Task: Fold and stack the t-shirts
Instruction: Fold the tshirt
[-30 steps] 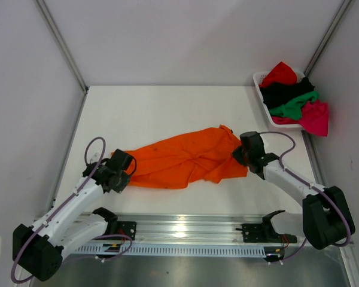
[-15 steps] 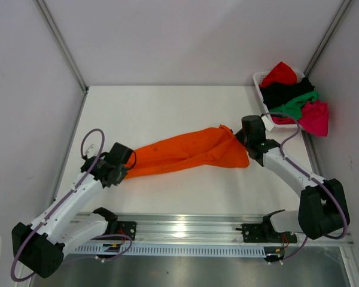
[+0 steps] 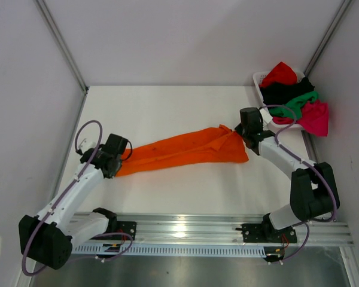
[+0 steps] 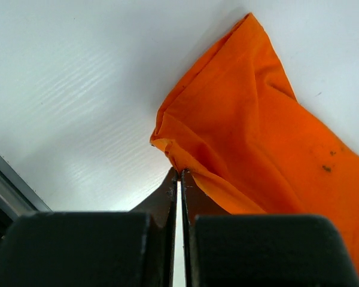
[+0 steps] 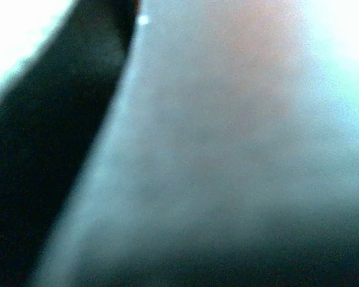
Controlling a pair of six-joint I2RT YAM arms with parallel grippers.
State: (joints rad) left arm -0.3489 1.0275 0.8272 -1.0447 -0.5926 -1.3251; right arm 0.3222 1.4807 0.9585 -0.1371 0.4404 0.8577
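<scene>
**Orange shirt strung between both end effectors**

The orange t-shirt (image 3: 185, 152) stretches as a narrow, creased band across the middle of the white surface (image 3: 167, 113), running from centre left to centre right of the overhead view. The left end effector (image 4: 179, 174) is clamped on the shirt's left corner, and its wrist view shows cloth pinched between the closed fingertips. The right end effector (image 3: 238, 134) sits at the shirt's bunched right end, closed on it. Its own wrist view is only blur. In the upper right, a white basket (image 3: 258, 78) holds a red t-shirt (image 3: 280, 73), a black t-shirt (image 3: 284, 91), a green t-shirt (image 3: 296, 104) and a magenta-pink t-shirt (image 3: 316, 116) that spills over the basket's edge.
</scene>
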